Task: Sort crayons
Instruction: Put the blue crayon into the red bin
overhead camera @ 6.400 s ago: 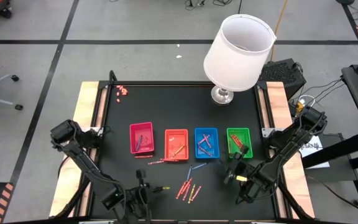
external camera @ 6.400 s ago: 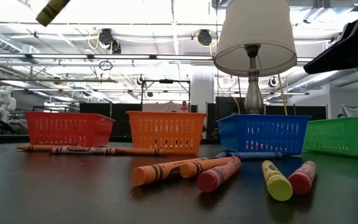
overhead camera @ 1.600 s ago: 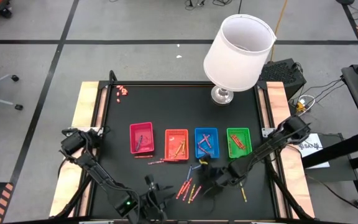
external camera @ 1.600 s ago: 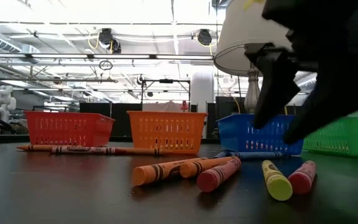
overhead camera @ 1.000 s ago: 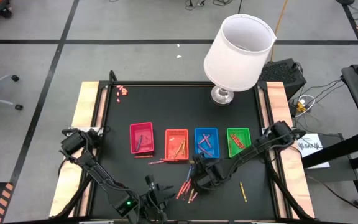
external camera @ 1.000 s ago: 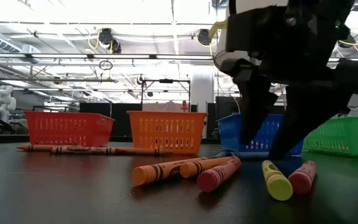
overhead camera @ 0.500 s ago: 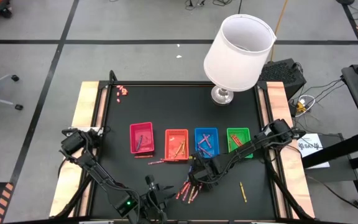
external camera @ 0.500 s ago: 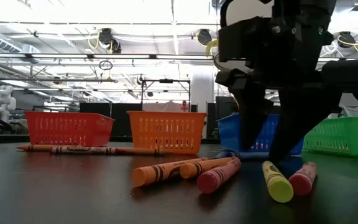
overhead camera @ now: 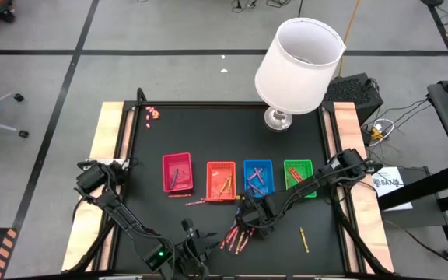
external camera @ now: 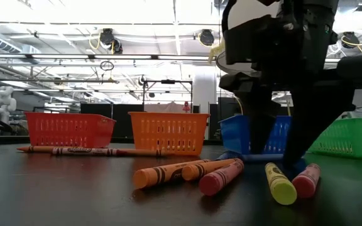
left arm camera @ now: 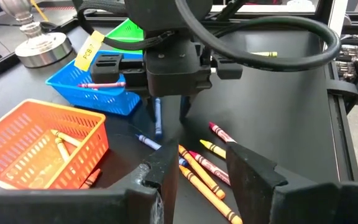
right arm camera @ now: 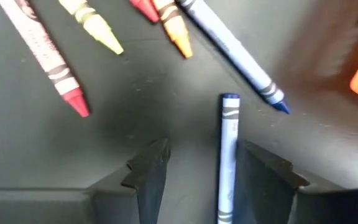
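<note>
Reaching down beside the blue basket (overhead camera: 257, 178), my right gripper (left arm camera: 168, 114) stands over a blue crayon (right arm camera: 228, 155) on the black surface (overhead camera: 193, 132). Its fingers (right arm camera: 149, 168) are spread and hold nothing; in the right wrist view the crayon lies lengthwise between them, nearer one finger than the other, so I judge the stance is set for a pinch across the stick.

A second blue crayon (right arm camera: 235, 55) lies at a slant just beyond the first one's tip, apart from it. On the near side of the blue basket the loose crayons (overhead camera: 236, 236) lie fanned together: reds, oranges and yellows, several touching. They are low and round, so I expect they would roll if nudged, which is likely why I come in from above, not from the side. One yellow crayon (overhead camera: 304, 239) lies well apart from the basket, nearer the right edge.

Four baskets stand in a row as the sorting bins: the blue one has the orange basket (overhead camera: 221, 180) and then the red basket (overhead camera: 177, 172) on one side, the green basket (overhead camera: 299, 177) on the other. Each already holds a few sticks, so the sort is partly done. Behind the blue basket stands a lamp (overhead camera: 297, 65).

My left gripper (left arm camera: 216, 171) waits farther from the blue basket than the loose pile, fingers apart and empty, leaving the pile free for the right arm.
</note>
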{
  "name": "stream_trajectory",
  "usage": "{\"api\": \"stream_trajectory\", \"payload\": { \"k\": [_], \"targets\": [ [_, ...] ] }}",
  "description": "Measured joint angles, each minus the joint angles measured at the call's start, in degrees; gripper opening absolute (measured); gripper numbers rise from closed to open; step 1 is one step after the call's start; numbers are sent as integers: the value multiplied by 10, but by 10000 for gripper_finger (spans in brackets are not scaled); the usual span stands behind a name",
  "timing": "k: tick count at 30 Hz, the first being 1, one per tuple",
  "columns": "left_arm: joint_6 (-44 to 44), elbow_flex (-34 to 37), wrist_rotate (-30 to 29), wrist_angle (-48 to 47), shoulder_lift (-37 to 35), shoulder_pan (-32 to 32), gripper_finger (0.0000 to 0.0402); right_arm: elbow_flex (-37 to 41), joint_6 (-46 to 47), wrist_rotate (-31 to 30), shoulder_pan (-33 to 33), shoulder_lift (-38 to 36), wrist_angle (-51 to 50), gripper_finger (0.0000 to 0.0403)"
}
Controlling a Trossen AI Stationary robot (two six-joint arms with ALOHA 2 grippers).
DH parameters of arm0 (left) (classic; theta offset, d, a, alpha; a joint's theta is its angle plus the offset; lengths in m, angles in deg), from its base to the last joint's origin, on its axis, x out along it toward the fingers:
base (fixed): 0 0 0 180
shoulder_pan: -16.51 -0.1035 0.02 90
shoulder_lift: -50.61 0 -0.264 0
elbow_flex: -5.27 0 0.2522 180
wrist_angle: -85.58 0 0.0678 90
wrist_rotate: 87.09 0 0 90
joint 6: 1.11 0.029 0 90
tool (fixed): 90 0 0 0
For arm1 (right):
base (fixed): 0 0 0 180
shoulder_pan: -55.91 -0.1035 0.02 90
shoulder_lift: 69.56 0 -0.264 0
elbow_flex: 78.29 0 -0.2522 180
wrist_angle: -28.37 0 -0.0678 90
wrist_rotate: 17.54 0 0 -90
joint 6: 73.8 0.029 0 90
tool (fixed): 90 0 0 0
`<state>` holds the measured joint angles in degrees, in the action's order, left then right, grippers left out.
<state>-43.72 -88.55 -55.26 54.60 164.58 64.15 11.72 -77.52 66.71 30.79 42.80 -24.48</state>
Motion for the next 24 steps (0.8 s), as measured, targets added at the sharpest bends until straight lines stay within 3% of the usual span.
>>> {"api": "stream_trajectory", "payload": {
  "k": [9,24],
  "targets": [
    [0,0,5,0,0,0,134,0,39,15,-8,0,-32,171],
    [0,0,5,0,0,0,134,0,41,31,-26,0,-40,61]
  ]
}}
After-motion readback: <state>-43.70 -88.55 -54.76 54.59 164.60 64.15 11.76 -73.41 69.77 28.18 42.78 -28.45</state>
